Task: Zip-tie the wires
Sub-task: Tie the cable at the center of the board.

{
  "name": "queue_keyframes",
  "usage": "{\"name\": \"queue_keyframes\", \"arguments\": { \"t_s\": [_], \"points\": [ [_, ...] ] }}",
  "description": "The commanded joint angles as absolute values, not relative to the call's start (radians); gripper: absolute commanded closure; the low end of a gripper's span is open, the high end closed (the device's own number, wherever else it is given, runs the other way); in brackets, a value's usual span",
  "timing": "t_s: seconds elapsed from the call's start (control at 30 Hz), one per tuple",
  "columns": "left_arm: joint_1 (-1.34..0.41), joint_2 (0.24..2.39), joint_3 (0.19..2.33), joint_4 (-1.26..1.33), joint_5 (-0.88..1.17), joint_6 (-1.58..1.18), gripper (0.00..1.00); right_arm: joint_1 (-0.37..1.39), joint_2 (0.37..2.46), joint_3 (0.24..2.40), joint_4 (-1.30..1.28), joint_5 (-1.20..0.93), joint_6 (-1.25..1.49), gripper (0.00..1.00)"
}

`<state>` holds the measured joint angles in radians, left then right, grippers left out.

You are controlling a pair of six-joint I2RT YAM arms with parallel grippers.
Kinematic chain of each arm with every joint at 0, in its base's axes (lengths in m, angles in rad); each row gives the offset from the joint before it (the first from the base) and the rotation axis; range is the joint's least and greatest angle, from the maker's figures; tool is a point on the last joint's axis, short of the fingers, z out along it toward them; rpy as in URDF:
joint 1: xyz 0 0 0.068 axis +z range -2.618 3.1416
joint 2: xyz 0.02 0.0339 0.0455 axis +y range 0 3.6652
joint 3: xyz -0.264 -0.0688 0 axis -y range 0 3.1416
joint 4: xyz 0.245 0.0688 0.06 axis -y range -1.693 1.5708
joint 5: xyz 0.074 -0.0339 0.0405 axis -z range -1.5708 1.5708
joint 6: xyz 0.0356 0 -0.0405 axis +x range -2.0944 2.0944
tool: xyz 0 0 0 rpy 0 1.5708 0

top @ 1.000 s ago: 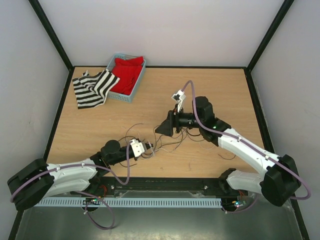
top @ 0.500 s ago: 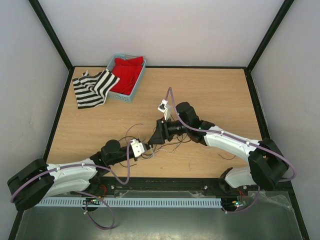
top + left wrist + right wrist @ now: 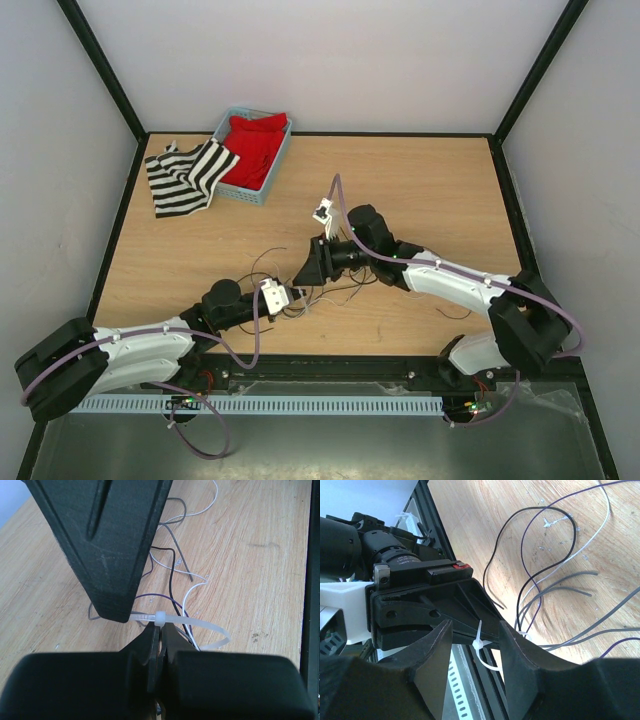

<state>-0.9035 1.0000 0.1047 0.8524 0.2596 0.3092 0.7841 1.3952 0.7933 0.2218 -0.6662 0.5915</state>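
Note:
The wires [image 3: 345, 288] are thin black, grey, purple and white strands, curling loosely on the wooden table [image 3: 420, 180] between the two arms. A white zip tie [image 3: 160, 617] loops around some of the wires [image 3: 172, 580]. My left gripper [image 3: 161, 628] is shut on the tie just below its head. My right gripper [image 3: 476, 626] stands open, one finger on each side of the zip tie [image 3: 477, 644], whose tail points up between them. Neither right finger touches the tie. In the top view the right gripper [image 3: 306, 274] meets the left gripper [image 3: 296, 294] tip to tip.
A blue basket [image 3: 247, 192] holding a red cloth [image 3: 252, 145] stands at the back left. A black-and-white striped cloth [image 3: 185, 178] lies beside it. More of the wires [image 3: 545, 595] trail to the right. The black front rail [image 3: 330, 365] runs just in front of the left gripper.
My right arm has swung left and down to the left gripper. Its jaws have narrowed around the tie's tail. The left arm has not moved.

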Motion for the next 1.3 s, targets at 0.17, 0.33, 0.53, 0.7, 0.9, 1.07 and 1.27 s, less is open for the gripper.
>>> {"name": "queue_keyframes", "arguments": {
  "t_s": [0.17, 0.33, 0.53, 0.7, 0.9, 1.07, 1.27],
  "points": [
    [-0.897, 0.998, 0.116, 0.875, 0.269, 0.302, 1.00, 0.798, 1.421, 0.784, 0.261, -0.675, 0.612, 0.53],
    [-0.897, 1.001, 0.119, 0.877, 0.267, 0.302, 1.00, 0.799, 1.433, 0.776, 0.258, -0.681, 0.620, 0.56],
    [-0.894, 1.012, 0.124, 0.882, 0.265, 0.303, 1.00, 0.801, 1.430, 0.764, 0.257, -0.687, 0.620, 0.60],
    [-0.893, 1.028, 0.127, 0.892, 0.264, 0.299, 1.00, 0.801, 1.423, 0.751, 0.258, -0.689, 0.620, 0.62],
    [-0.891, 1.044, 0.132, 0.906, 0.266, 0.294, 1.00, 0.801, 1.428, 0.745, 0.275, -0.689, 0.627, 0.65],
    [-0.891, 1.055, 0.134, 0.915, 0.270, 0.289, 1.00, 0.802, 1.438, 0.747, 0.289, -0.690, 0.633, 0.65],
    [-0.891, 1.065, 0.135, 0.917, 0.273, 0.288, 1.00, 0.804, 1.452, 0.752, 0.300, -0.693, 0.639, 0.69]
  ]
}}
